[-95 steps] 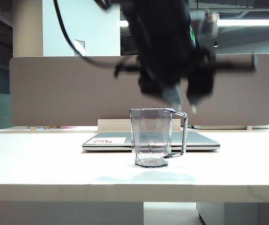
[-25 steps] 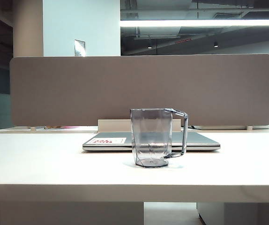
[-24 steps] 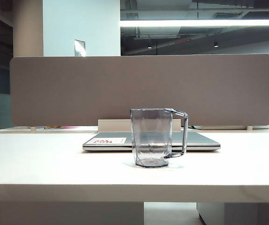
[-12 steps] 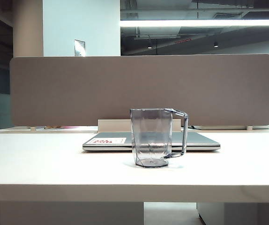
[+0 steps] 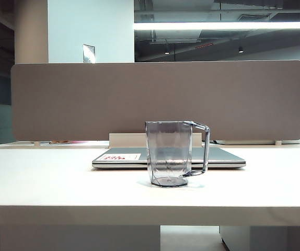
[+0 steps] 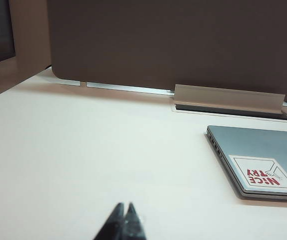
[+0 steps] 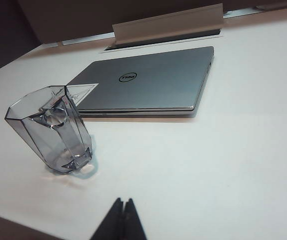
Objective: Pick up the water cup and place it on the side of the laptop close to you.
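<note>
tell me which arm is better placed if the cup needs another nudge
Right, though probably no nudge is needed. The right gripper, shut, has the water cup in its view, upright just in front of the laptop. The left gripper, also shut, sees the laptop's sticker corner but not the cup.

We see the cup (image 5: 171,153) as clear, smoky-grey plastic, its faceted walls glossy and its thick base catching glints. The laptop (image 7: 148,82) has a smooth, matt silver-grey lid that looks like brushed metal, with a paper-like white-and-red sticker (image 6: 264,175) lying flat on it. The table (image 5: 61,178) is a smooth white top with a faint sheen, soft reflections showing under the cup. Behind it, the divider (image 5: 87,99) looks like matt grey-brown cloth, finely textured. The beige block (image 6: 228,95) looks matt and smooth, perhaps plastic.
</note>
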You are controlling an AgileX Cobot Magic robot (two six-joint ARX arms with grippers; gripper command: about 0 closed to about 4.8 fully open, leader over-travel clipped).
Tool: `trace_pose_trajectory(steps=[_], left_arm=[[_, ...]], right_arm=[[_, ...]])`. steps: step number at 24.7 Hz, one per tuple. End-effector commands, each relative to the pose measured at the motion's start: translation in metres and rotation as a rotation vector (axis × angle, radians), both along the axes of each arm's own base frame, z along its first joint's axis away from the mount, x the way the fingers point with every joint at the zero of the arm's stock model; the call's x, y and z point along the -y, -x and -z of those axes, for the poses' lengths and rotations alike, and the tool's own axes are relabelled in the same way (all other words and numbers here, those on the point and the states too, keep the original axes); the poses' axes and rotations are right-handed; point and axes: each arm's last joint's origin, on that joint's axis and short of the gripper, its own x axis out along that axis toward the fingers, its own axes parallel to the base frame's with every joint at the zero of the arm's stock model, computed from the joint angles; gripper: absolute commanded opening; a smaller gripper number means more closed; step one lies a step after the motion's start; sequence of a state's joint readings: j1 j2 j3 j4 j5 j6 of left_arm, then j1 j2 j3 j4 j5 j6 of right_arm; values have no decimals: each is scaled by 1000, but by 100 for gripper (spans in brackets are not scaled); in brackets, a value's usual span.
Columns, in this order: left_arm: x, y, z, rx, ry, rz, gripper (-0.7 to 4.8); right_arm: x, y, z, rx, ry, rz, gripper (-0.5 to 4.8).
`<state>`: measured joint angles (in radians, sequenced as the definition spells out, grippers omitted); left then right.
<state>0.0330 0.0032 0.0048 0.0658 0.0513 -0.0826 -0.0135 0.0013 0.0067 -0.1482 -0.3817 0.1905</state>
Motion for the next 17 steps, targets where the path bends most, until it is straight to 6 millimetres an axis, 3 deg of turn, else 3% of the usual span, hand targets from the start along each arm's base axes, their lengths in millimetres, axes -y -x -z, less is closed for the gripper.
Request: trace_pose_trajectory(steps=[1, 11, 17], left_arm=[[0, 0, -1, 7, 2, 7, -6], [0, 0, -1, 3, 3, 7, -6], [0, 0, -1, 3, 3, 7, -6]], right_arm=[[0, 0, 0, 14, 1, 3, -6], [1, -1, 0, 23, 16, 16, -6], [7, -2, -1, 54, 146, 221, -6]])
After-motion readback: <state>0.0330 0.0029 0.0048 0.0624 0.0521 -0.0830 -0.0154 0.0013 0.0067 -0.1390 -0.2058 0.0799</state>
